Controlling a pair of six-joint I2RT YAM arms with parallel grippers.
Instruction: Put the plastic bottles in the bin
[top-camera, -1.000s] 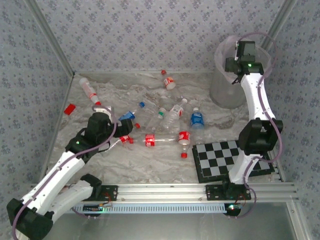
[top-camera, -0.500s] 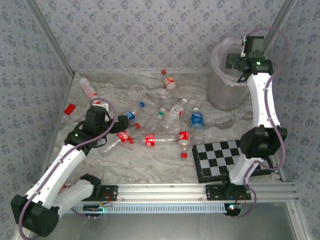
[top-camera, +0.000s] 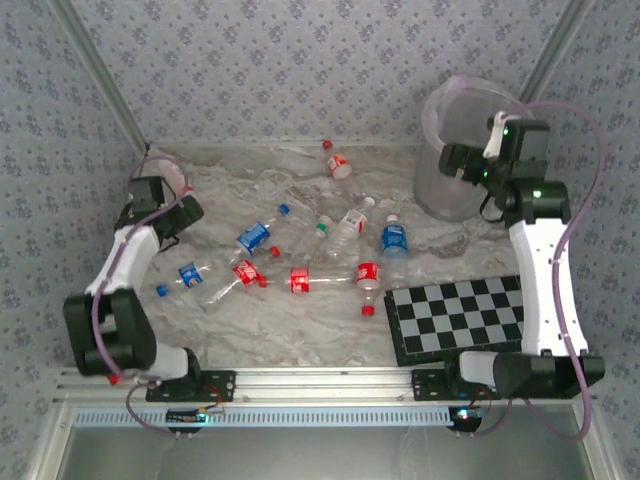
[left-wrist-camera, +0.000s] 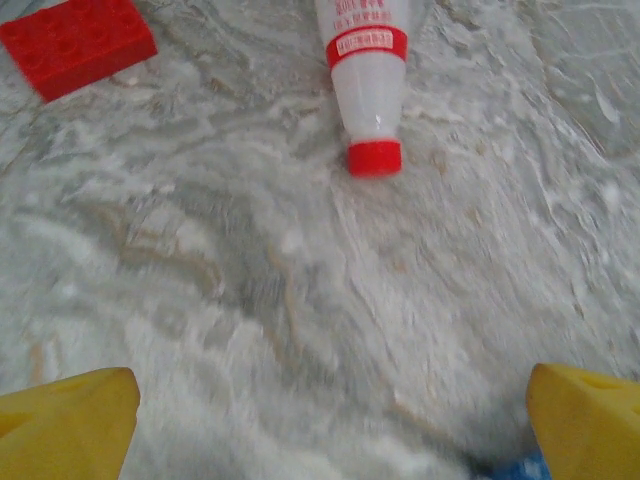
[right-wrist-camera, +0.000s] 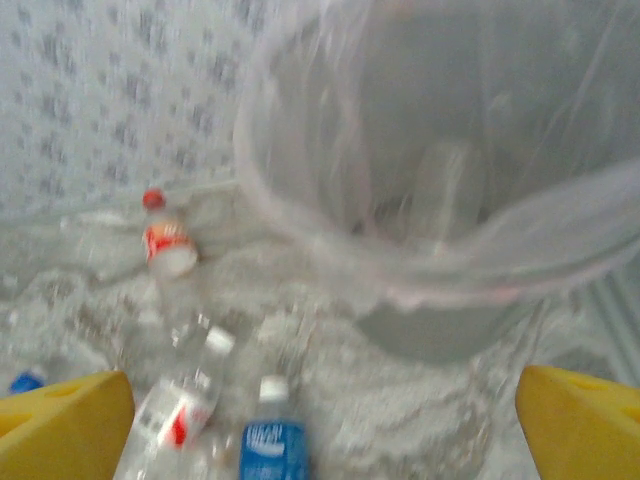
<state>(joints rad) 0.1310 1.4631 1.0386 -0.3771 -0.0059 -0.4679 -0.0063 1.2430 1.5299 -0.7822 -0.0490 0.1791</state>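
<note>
The left claw (left-wrist-camera: 320, 425) hangs spread and empty over the worktop (left-wrist-camera: 250, 260). 1 red-capped bottle (left-wrist-camera: 365, 60) lies straight ahead, cap nearest, long axis running away from it (this arm's pick, I'd say). The right claw (right-wrist-camera: 320, 430), also spread, hovers beside the bin (right-wrist-camera: 300, 230).

Three walls enclose the workspace: a back wall (top-camera: 300, 70), a left wall (top-camera: 50, 200) and a right wall (top-camera: 610, 200) — all papered in pale grey with a small dark floral repeat. Slim metal posts (top-camera: 103, 85) run up the two back corners. The tabletop (top-camera: 300, 335) is covered in a grey-white marbled sheet (slightly wrinkled in places). A slotted aluminium rail (top-camera: 330, 381) spans its near edge. The light is soft and even.
</note>
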